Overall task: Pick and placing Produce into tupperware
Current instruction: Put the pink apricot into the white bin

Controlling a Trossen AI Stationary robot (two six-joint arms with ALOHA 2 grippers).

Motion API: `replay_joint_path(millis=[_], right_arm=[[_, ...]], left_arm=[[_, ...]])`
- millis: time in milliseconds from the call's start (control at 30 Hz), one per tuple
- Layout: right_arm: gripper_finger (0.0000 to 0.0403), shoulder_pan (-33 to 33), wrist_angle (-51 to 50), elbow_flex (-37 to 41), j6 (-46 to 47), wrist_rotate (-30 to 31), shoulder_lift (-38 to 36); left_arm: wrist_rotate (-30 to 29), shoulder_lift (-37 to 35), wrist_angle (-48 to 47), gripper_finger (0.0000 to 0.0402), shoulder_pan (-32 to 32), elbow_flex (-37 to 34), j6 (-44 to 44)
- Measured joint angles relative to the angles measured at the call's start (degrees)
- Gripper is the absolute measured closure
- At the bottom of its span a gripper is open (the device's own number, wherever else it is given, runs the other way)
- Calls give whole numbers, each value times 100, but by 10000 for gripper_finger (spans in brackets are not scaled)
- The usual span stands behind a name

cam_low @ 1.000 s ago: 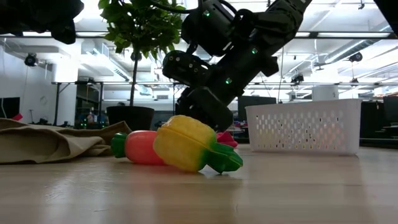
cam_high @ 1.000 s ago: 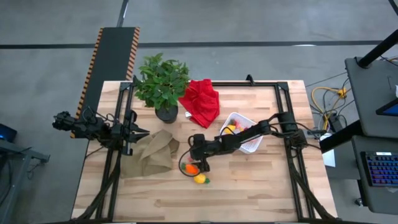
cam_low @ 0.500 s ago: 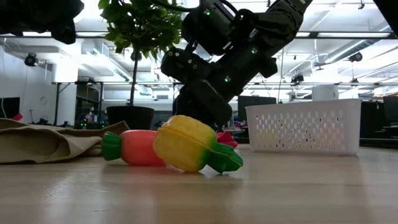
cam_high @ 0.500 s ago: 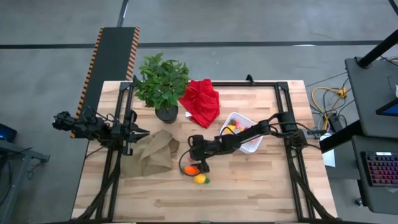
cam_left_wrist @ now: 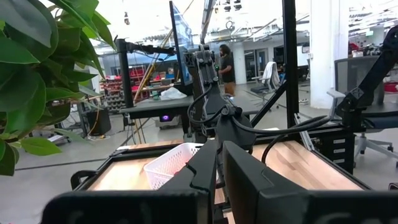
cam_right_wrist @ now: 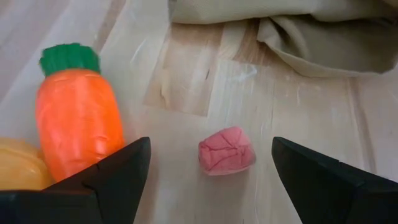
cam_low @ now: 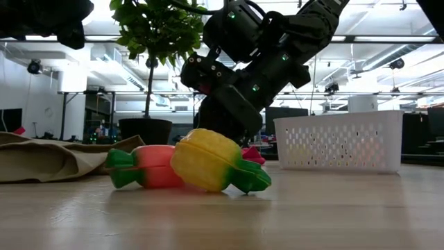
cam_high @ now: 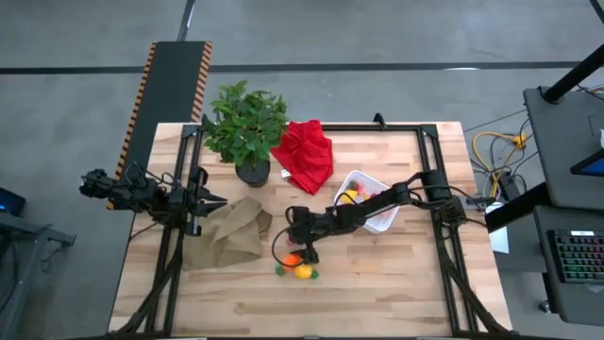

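At mid-table, in front of the tupperware: the loose produce lies in a tight cluster on the bare wood.
Carrot: the orange carrot (cam_right_wrist: pixel 78 124) lies flat, its long axis running from green tip to blunt end; in the high view (cam_high: pixel 292 260) the green tip points toward the left arm's side of the table.
Yellow piece: the yellow fruit (cam_low: pixel 207 160) lies on its side touching the carrot, its green end pointing away from the carrot's tip and resting on the wood.
Pink piece: a small crumpled pink piece (cam_right_wrist: pixel 226 150) sits alone on the wood, near the carrot but apart from it, between the right gripper's fingers in the wrist view.
Right gripper: the right gripper (cam_high: pixel 300 242) hangs low over the cluster, fingers (cam_right_wrist: pixel 115 180) spread wide apart with nothing held.
Tupperware: the white tupperware (cam_high: pixel 380 220) stands beside the right arm, near the red cloth (cam_high: pixel 305 154); it holds one yellow piece and some pink-red pieces, too small to tell further.
Left gripper: the left gripper (cam_high: pixel 215 200) waits at the table's left edge, above the tan cloth (cam_high: pixel 226 232); its fingers are shut together.
Plant: the potted plant (cam_high: pixel 247 128) stands upright at the back, beside the red cloth.
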State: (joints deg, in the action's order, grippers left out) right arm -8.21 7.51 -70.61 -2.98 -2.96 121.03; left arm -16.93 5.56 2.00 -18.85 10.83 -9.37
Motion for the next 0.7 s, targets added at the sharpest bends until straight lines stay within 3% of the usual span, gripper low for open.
replay_joint_path(millis=[367,700], right_arm=[[80,46,6,9,211,5,2],[171,74,8,9,170,-65,4]], left_arm=[[0,0,2,387,2,0,0],[-1,0,2,387,0,0,0]])
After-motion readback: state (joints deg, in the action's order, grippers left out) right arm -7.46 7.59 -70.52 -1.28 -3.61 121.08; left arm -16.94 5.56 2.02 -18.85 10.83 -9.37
